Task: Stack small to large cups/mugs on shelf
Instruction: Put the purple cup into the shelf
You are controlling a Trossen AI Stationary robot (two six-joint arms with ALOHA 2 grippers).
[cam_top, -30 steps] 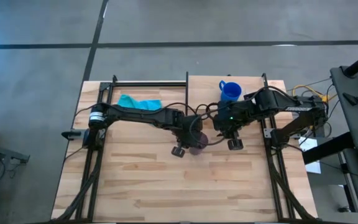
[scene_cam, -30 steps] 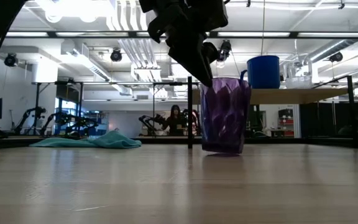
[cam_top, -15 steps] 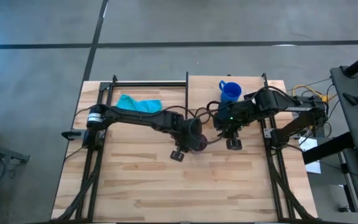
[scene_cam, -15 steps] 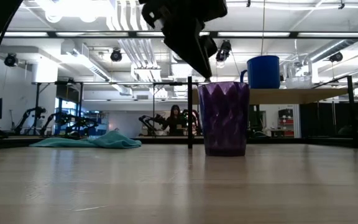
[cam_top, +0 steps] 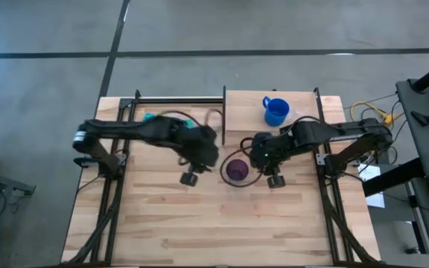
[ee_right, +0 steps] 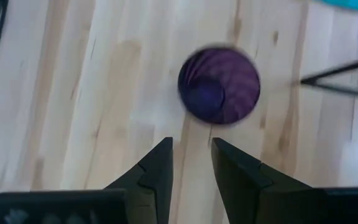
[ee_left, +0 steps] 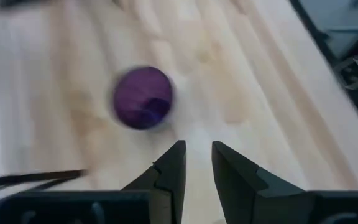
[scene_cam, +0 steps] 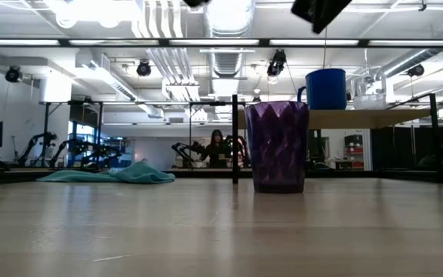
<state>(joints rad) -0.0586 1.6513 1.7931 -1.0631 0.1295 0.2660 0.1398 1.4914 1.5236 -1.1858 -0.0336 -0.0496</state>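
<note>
While purple tumbler point(cam_top: 236, 170) stands upright on counter point(cam_top: 170, 223), unheld, between left gripper point(cam_top: 190, 177) and right gripper point(cam_top: 273, 181), both jaws narrowly apart, empty. Blue mug point(cam_top: 275, 110) already on shelf point(cam_top: 244, 104); stacking not begun.

A purple ribbed tumbler point(scene_cam: 277, 146) stands upright on the tabletop point(scene_cam: 221, 231), nothing touching it. At its two o'clock, a blue mug point(scene_cam: 326, 88) sits on the raised shelf point(scene_cam: 375, 114). Toward nine o'clock, a teal cloth point(scene_cam: 110, 174) lies crumpled. A dark arm part point(scene_cam: 320, 11) hangs at twelve o'clock.
</note>
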